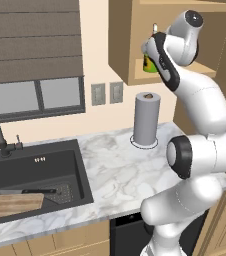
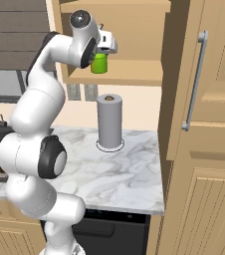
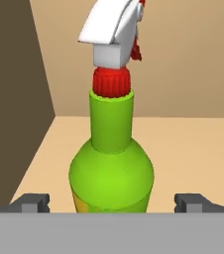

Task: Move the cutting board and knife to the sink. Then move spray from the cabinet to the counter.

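Tool (image 3: 112,202) open, astride upright spray (image 3: 111,168)

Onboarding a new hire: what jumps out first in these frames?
The white arm reaching up into the doorless cabinet niche, its open claw either side of a green spray bottle. Next, the grey paper towel roll on the marble counter. Left of that, the cutting board and knife in the black sink.

I had the arm (image 2: 35,124) stretched high, end effector (image 3: 112,202) level with the spray (image 3: 111,163), fingertips (image 3: 32,202) spread wide on either side, not touching.
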Motion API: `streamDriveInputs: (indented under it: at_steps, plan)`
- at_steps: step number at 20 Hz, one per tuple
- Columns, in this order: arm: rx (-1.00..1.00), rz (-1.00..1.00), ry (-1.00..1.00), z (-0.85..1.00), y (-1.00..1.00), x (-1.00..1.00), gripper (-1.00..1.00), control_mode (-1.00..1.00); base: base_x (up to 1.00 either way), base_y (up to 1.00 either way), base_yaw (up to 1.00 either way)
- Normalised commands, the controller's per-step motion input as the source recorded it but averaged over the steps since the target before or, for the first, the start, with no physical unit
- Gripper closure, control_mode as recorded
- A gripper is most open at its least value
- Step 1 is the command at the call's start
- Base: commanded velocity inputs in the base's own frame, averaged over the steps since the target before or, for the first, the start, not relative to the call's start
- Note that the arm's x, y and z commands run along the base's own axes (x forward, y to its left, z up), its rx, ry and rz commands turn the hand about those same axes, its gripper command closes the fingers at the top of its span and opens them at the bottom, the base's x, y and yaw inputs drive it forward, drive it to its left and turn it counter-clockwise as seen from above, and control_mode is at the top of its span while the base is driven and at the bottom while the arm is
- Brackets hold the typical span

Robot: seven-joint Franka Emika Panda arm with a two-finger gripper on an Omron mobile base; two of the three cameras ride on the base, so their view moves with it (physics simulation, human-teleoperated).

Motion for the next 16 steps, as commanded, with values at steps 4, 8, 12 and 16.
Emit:
streamDriveInputs:
  at_steps: [4,8,12,16]
  plan:
    - [0.00,0.00,0.04,0.00,0.00,0.19,-1.00,-1.00,0.00,0.00,0.00]
    - [0.00,0.00,0.05,0.00,0.00,0.24,-1.00,-1.00,0.00,0.00,0.00]
    - [0.00,0.00,0.04,0.00,0.00,0.17,-1.00,-1.00,0.00,0.00,0.00]
    - [0.00,0.00,0.02,0.00,0.00,0.08,-1.00,-1.00,0.00,0.00,0.00]
